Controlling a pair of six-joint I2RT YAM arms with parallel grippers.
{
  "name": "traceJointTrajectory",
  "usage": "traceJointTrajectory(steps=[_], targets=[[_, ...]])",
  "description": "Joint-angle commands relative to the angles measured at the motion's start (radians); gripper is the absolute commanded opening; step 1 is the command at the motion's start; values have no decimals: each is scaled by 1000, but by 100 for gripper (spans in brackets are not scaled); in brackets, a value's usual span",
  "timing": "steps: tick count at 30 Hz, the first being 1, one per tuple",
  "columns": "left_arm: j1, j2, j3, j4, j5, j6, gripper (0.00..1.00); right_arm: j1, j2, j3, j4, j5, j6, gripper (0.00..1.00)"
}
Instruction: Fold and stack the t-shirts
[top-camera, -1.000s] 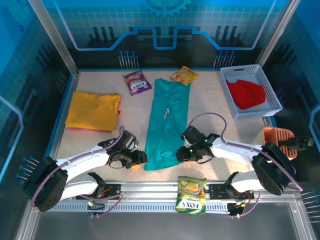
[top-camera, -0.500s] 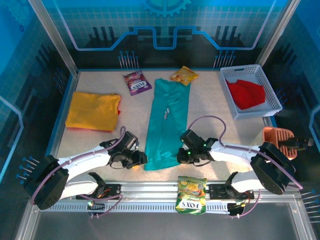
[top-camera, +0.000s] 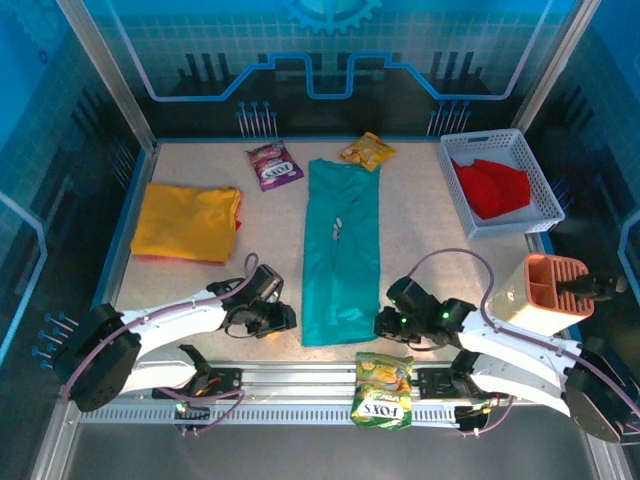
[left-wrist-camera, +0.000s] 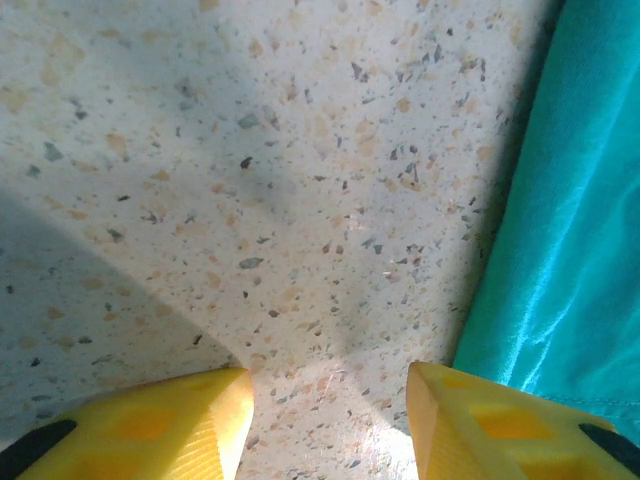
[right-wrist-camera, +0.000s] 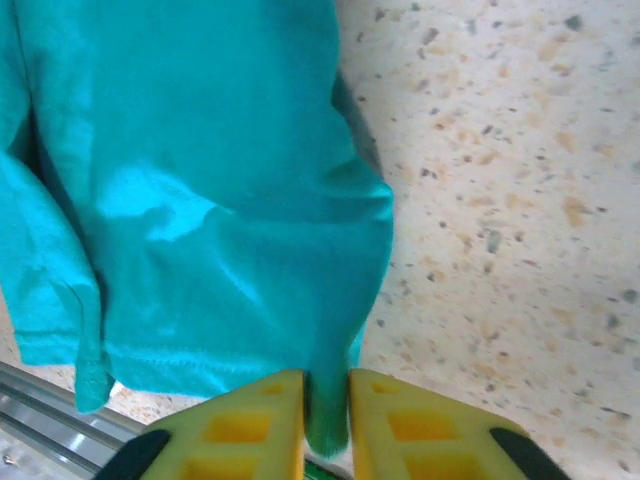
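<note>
While my right gripper (right-wrist-camera: 326, 420) pinches the near right corner of the long teal cloth t-shirt (top-camera: 342, 250), jaws clamped on a fold of its hem, my left gripper (left-wrist-camera: 330, 400) waits with jaws apart over the bare speckled bench (top-camera: 420, 215), just beside the near left corner. Folded to a narrow strip, the shirt runs down mid-bench almost from far edge to near edge. Both corners need catching, I judge, to fold it over evenly. A folded yellow-orange cloth t-shirt (top-camera: 187, 222) lies by the left edge, likely the stack's base. A crumpled red cloth t-shirt (top-camera: 492, 187) sits in the grey plastic basket (top-camera: 515, 226) at the far right corner.
</note>
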Motion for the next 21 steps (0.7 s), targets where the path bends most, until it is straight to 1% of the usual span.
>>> traceJointTrajectory(steps=[1,2,4,6,8,10,13,15,18,20,21], targets=[[-70,80,-15,195,136,-41,47,16,-33,-22,-61,26,54,38],[-79,83,-12,204,135,-50,47,16,-37,-22,-68,25,53,46],[-100,86,-8,223,136,-70,46,15,-42,-20,-83,32,50,58],[-118,89,-5,243,136,-89,46,16,-41,-14,-85,36,46,61],[-132,94,-3,255,133,-102,46,16,-29,-7,-66,32,40,61],[-140,102,4,257,133,-104,46,12,-3,3,-41,25,29,58],[-147,117,15,271,138,-110,46,7,59,25,-3,11,7,50],[-156,128,29,276,142,-113,46,6,102,38,30,-4,-6,48],[-172,151,49,277,142,-111,54,6,158,45,76,-19,-12,38],[-181,167,59,288,144,-110,61,5,176,45,91,-26,-4,28],[-184,173,62,295,145,-112,63,4,175,39,100,-30,0,25]])
